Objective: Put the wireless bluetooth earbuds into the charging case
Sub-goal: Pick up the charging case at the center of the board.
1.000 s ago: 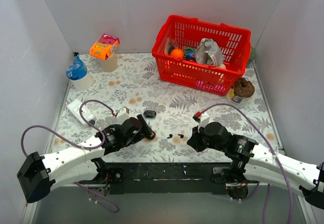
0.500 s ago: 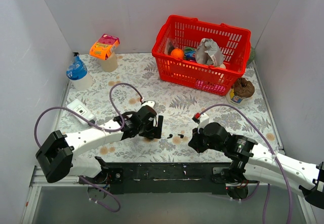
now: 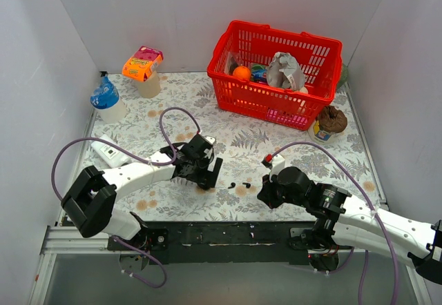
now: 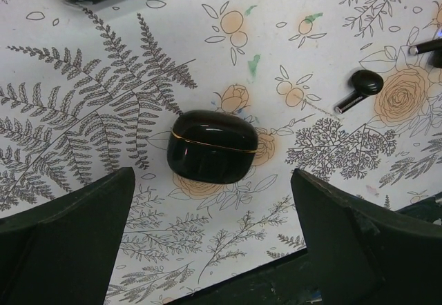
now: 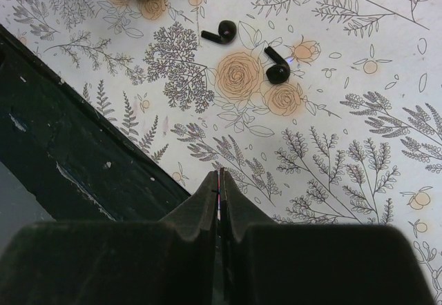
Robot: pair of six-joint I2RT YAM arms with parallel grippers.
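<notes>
Since a second ago the left gripper has turned while staying over nearly the same place, so the left arm now hides the spot where a dark oval piece lay in the open, while the right arm has barely shifted. Nearest the bases, the right gripper (image 5: pixel 219 181) sits low over the front edge of the surface with its fingers pressed together and nothing between them. Just ahead of it, the two wireless bluetooth earbuds (image 5: pixel 224 32) lie loose on the floral print, side by side but apart, each a small black bud with a short stem. To their left, the left gripper is spread wide, its fingers standing on either side of the charging case (image 4: pixel 213 154) without touching it. The case is a glossy black rounded shell with a thin gold seam. It is closed, lies flat on the surface, and is near the earbuds but clear of them. Farther back on the right stands a red basket (image 3: pixel 262 108) holding an orange ball (image 3: pixel 241 72) and a crumpled grey wad (image 3: pixel 286 70), with a brown-topped cup (image 3: pixel 331 121) beside its right end. At the far left are a blue-capped bottle (image 3: pixel 105 98) and an orange-lidded container (image 3: pixel 143 67).
</notes>
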